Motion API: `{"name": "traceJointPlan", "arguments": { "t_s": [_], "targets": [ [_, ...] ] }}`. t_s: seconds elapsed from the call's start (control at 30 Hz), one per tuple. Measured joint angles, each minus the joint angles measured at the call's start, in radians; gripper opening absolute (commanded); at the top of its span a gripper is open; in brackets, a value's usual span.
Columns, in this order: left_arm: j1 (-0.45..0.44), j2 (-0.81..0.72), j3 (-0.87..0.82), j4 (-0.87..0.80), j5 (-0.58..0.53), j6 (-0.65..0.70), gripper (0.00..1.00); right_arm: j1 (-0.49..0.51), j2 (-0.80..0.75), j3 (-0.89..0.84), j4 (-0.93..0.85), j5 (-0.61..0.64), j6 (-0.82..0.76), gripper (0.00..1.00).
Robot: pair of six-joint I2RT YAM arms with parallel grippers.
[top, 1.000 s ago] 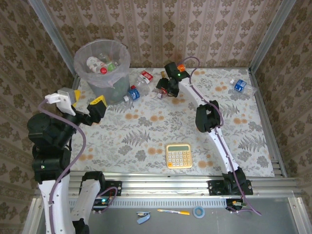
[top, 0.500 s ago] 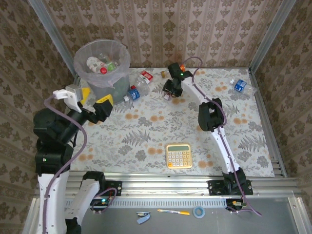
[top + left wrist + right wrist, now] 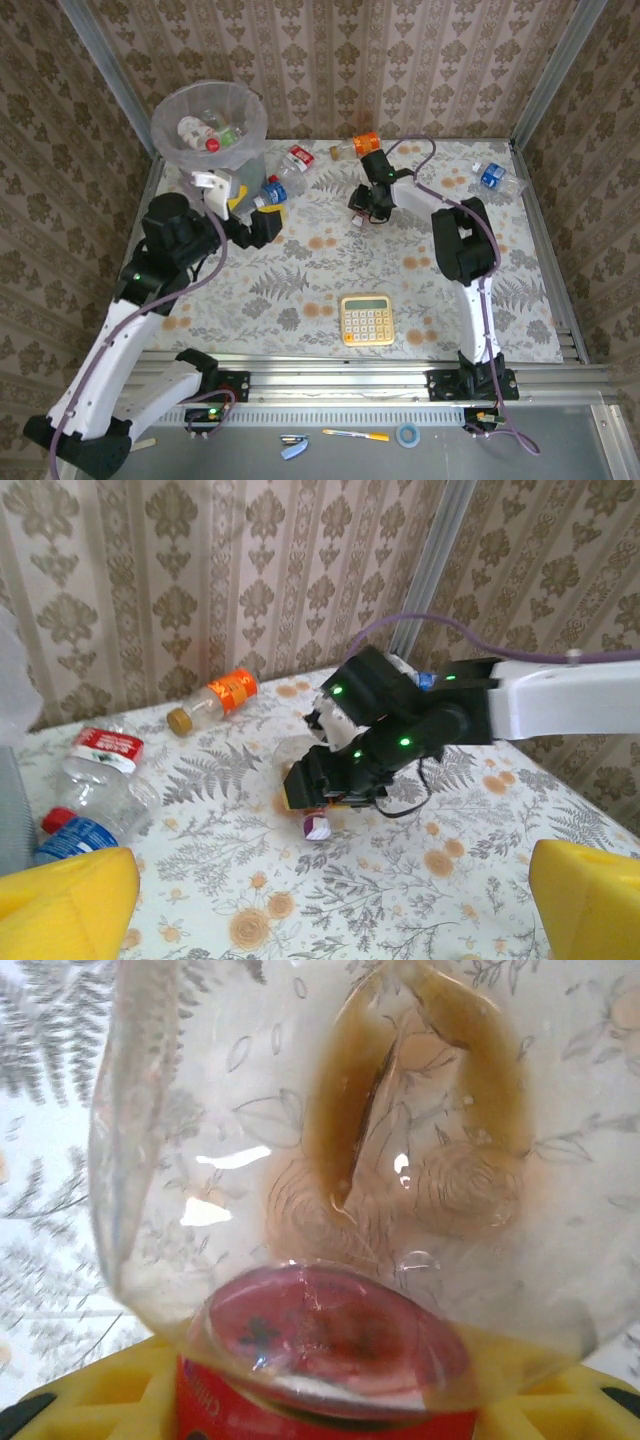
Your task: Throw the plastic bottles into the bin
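The bin point(image 3: 165, 140) is standing at the far left corner of the table point(image 3: 300, 285), and several plastic bottles point(image 3: 192, 128) are lying inside its whitish liner, a red-capped bottle point(image 3: 212, 144) on top. Just right of its foot a blue-labelled bottle point(image 3: 273, 190) is lying on the cloth, a red-labelled bottle point(image 3: 299, 157) beyond it, an orange-labelled bottle point(image 3: 362, 143) further right by the back wall, and a blue bottle point(image 3: 491, 175) well apart near the right edge. The left arm is reaching forward beside the bin, its left gripper point(image 3: 256, 210) hovering near the blue-labelled bottle with the yellow fingers point(image 3: 70, 900) spread wide and nothing between them. The right arm is stretching far out and bending leftward, its right gripper point(image 3: 370, 210) pointing down at mid-table and pinching a crushed clear bottle point(image 3: 300, 1140), whose red label is sitting between the yellow pads point(image 3: 90, 1405).
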Motion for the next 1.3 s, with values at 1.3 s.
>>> {"name": "traceJointPlan", "arguments": {
  "t_s": [1.3],
  "targets": [
    [-0.086,0.449,0.088,0.229,0.166,-0.177,0.92,0.203,-0.686,-0.585,0.446,-0.037,-0.266,0.32]
  ]
}}
